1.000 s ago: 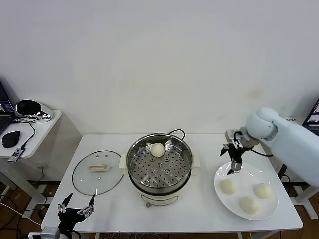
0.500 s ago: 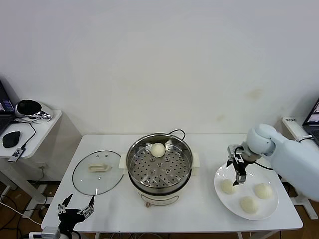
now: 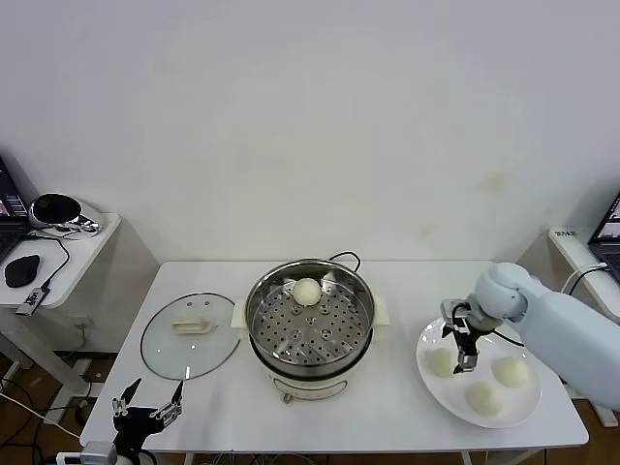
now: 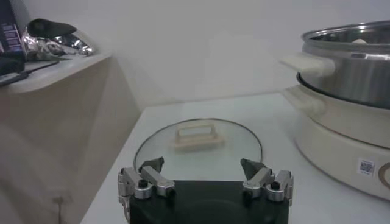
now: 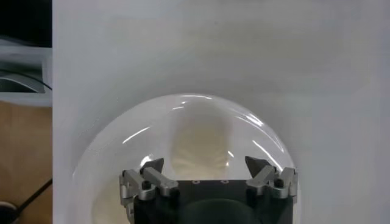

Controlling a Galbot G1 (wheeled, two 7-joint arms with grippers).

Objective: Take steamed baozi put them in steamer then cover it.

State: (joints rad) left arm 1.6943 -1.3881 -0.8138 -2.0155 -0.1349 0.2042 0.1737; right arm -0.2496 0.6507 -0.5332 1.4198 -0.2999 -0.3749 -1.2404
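We are on the second pickup: right gripper [image 3: 463,351], fingers spread, poised over the plate's [image 3: 523,407] baozi [image 3: 443,362] nearest the steamer [image 3: 310,320]; next, descend and clamp. Left gripper [image 3: 147,408] idles spread near the lid [image 3: 189,334]

Creamy-white round dough buns [image 3: 483,397] lie on a plain white plate [image 3: 431,387]. The shiny steel steamer pot [image 3: 309,325] has a hole-dotted tray and cream base; the clear glass lid [image 3: 189,335] carries a cream handle.

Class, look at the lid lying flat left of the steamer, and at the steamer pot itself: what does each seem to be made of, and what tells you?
Lid: likely clear glass, since the table shows through; metal rim, matte cream handle. Steamer: shiny steel-like metal with reflections.
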